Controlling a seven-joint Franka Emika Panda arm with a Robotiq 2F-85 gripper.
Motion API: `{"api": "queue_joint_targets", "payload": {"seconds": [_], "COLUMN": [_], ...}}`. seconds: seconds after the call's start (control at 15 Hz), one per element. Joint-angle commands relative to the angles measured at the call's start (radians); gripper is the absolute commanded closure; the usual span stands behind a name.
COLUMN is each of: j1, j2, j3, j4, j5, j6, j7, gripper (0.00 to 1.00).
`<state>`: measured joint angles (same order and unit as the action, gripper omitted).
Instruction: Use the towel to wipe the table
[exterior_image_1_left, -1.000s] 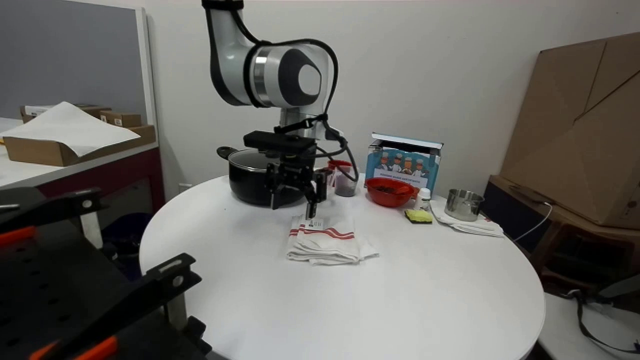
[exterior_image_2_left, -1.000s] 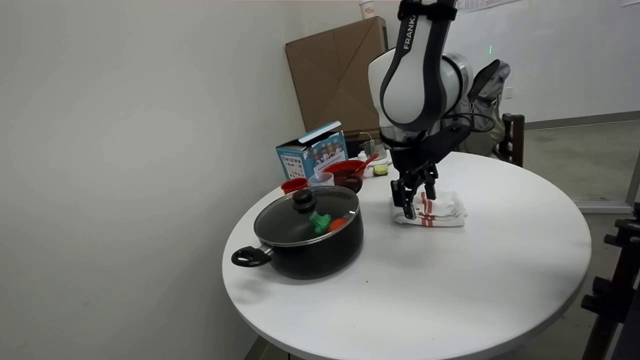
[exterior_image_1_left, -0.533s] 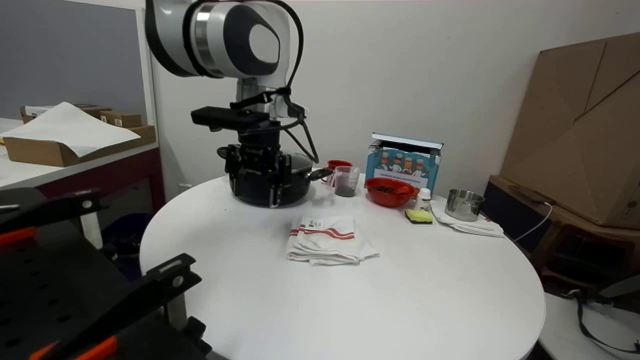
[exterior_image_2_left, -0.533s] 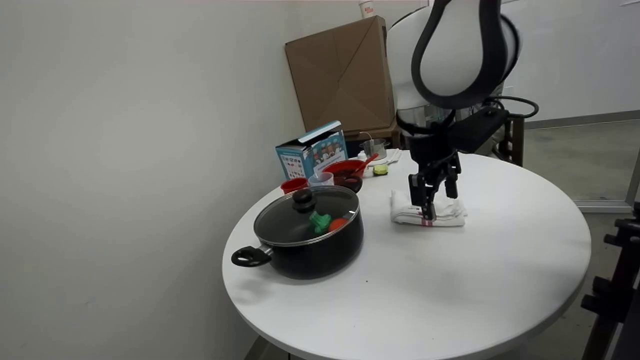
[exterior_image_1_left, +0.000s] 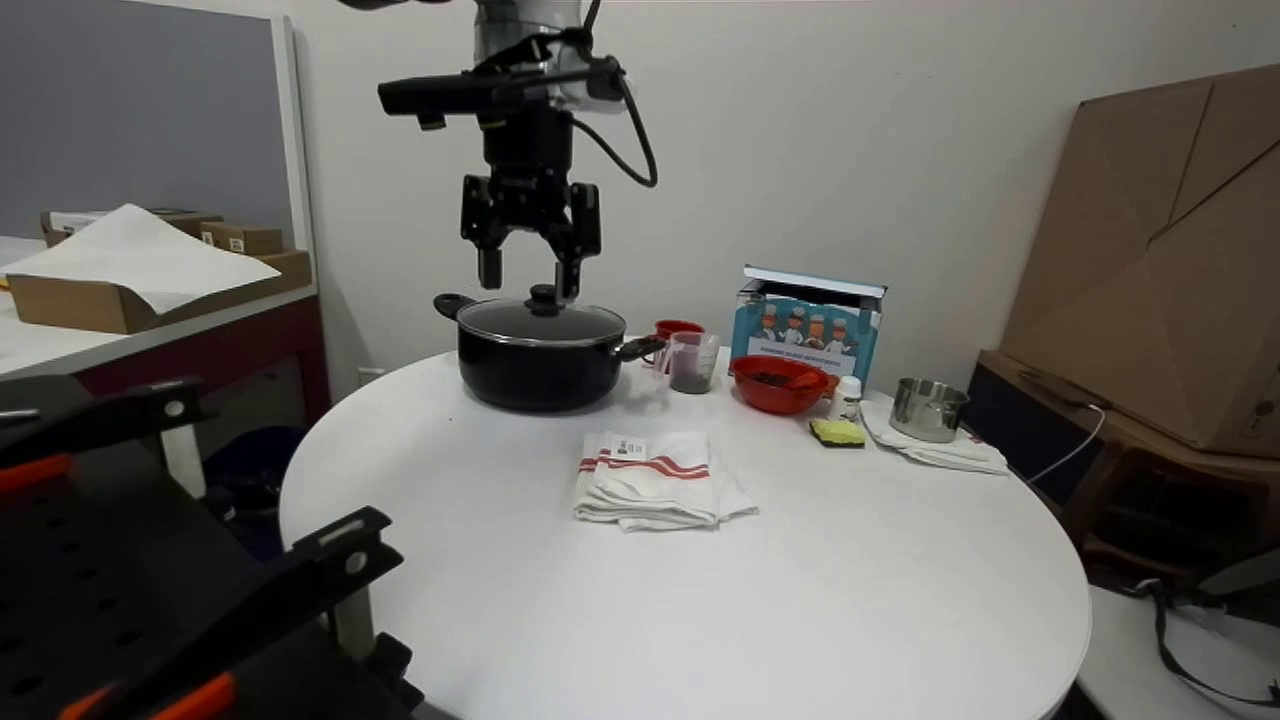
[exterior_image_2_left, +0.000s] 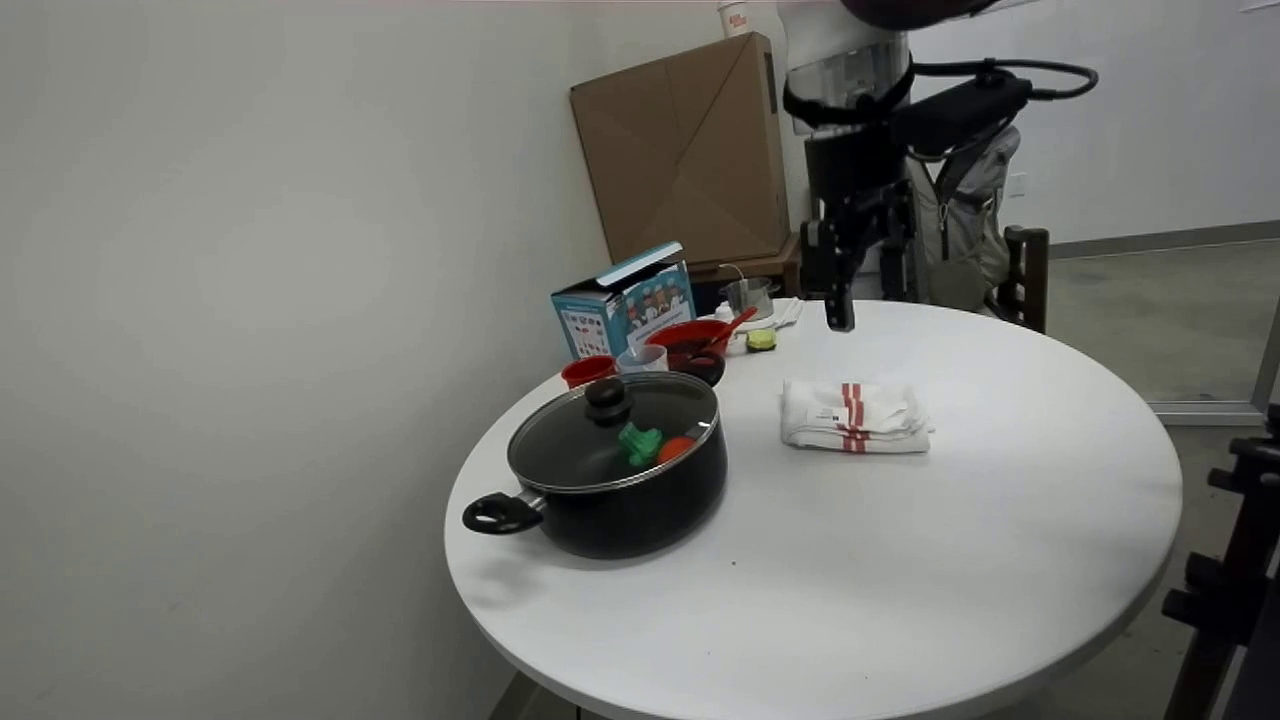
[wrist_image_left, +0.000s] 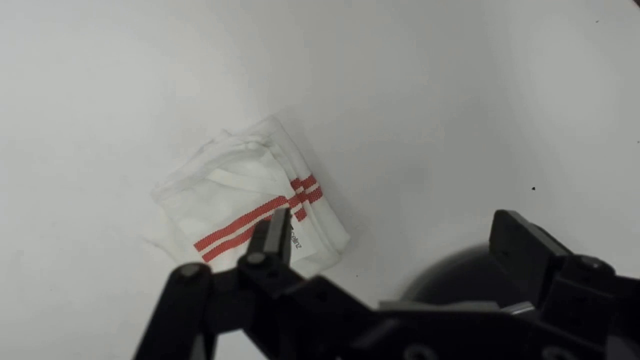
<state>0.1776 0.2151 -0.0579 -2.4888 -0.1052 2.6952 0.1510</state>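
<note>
The towel, a white folded cloth with red stripes, lies rumpled on the round white table in both exterior views, towel (exterior_image_1_left: 655, 490) and table (exterior_image_1_left: 800, 610), towel (exterior_image_2_left: 865, 425) and table (exterior_image_2_left: 950, 570). My gripper (exterior_image_1_left: 528, 276) is open and empty, raised well above the table; it also shows in an exterior view (exterior_image_2_left: 866, 290). In the wrist view the towel (wrist_image_left: 240, 190) lies below and left of centre on the table (wrist_image_left: 400, 90). The left finger of the gripper (wrist_image_left: 392, 227) covers part of the towel, and nothing is between the fingers.
A black lidded pot (exterior_image_1_left: 535, 375) stands behind the towel; its dark side shows in the wrist view (wrist_image_left: 460, 280). A red bowl (exterior_image_1_left: 780, 385), clear cup (exterior_image_1_left: 692, 362), yellow-green sponge (exterior_image_1_left: 838, 433), metal cup (exterior_image_1_left: 927, 410) and blue box (exterior_image_1_left: 805, 325) stand along the back. Dark specks (wrist_image_left: 533, 188) dot the table.
The gripper has moved from close to the towel, across, then up high above the table. It also turned, so its fingers now show wide apart. The towel has not moved.
</note>
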Motion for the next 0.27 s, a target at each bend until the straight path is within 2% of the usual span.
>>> {"api": "queue_joint_targets", "payload": {"seconds": [0.0,0.2], "j1": [-0.031,-0.033], "j2": [-0.021,-0.036], "j3": [0.028,0.032], "j4": [0.001,-0.003], "j5": [-0.010,-0.010], "j6": [-0.020,-0.030], "j7": [0.007,0.006], "gripper": [0.00,0.00]}}
